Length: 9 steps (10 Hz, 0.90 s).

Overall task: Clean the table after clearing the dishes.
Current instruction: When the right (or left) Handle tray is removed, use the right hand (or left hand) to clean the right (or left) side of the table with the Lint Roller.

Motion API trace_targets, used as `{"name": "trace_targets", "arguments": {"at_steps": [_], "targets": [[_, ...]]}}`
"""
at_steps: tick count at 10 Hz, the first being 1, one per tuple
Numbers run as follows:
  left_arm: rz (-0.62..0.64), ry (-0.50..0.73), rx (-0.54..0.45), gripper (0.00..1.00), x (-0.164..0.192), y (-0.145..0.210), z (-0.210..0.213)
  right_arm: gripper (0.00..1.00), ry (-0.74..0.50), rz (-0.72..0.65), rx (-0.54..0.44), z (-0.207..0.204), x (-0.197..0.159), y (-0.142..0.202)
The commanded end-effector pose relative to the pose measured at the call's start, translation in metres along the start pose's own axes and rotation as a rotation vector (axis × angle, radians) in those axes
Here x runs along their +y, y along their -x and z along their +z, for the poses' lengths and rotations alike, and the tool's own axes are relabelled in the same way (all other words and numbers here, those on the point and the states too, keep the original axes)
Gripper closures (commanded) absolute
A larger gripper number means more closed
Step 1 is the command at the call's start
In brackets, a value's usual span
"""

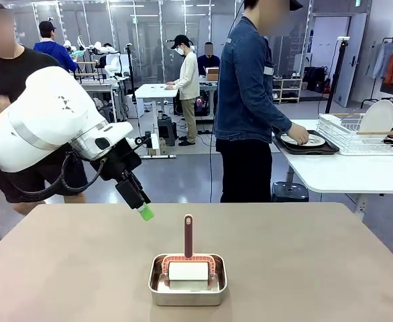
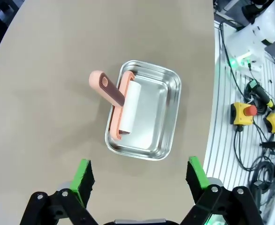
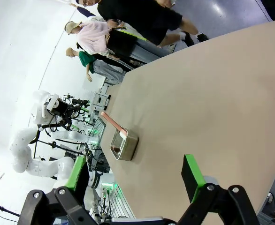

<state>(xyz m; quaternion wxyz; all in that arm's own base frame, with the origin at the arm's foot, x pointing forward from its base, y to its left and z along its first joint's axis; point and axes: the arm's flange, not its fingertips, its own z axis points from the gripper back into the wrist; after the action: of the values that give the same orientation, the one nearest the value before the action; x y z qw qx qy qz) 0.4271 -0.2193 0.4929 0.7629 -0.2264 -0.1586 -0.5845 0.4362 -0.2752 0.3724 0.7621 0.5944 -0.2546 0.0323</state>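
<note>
The bench (image 1: 330, 268) is a wide, matte taupe top with rounded corners. It carries no crockery, so clearing looks done and wiping comes next. A white plate (image 1: 312, 141) lies on a dark tray (image 1: 297, 150) over on the white bench (image 1: 344, 174), under a person's hand (image 1: 299, 137). Just beside it, a wire rack (image 1: 357, 139) props another plate on edge.

A small steel pan (image 2: 163, 117) sits mid-bench near the robot's edge. It is shiny, with rounded corners and a rolled rim, and it seems to serve as a dock for the roller (image 2: 128, 105). The roller is a white cylinder in a coral frame, lying along one pan wall. Its slim maroon handle (image 1: 188, 235) rises clear of the rim, probably so that it can be pinched without touching the pan.

The left hand (image 2: 140, 174) hangs above the bench near the pan and looks down on it. Its jaws are wide and empty, which suggests it is lining up on the handle. The right hand (image 3: 135, 174) is likewise wide and empty, high over the bench and well apart from the pan.

The handle looks smooth and round-ended. The light pan might slide if it is nudged.
</note>
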Motion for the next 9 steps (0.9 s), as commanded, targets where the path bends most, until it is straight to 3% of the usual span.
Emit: {"name": "trace_targets", "arguments": {"at_steps": [1, 4, 6, 9], "targets": [[0.013, -0.005, -0.023, 0.0, -0.005, 0.0, 0.0, 0.0, 0.011, 0.002, 0.0, -0.001, 0.005, 0.004], [0.0, 0.001, -0.002, 0.0, 0.0, 0.0, 0.0, 0.0, 0.011, 0.002, 0.0, -0.001, 0.005, 0.004], [-0.183, -0.084, 0.165, 0.0, 0.001, -0.039, 0.02, 0.0, 0.011, 0.002, 0.0, -0.001, 0.005, 0.004], [-0.269, -0.068, 0.346, 0.0, 0.013, -0.094, 0.009, 0.0, 0.011, 0.002, 0.0, -0.001, 0.005, 0.004]]}}
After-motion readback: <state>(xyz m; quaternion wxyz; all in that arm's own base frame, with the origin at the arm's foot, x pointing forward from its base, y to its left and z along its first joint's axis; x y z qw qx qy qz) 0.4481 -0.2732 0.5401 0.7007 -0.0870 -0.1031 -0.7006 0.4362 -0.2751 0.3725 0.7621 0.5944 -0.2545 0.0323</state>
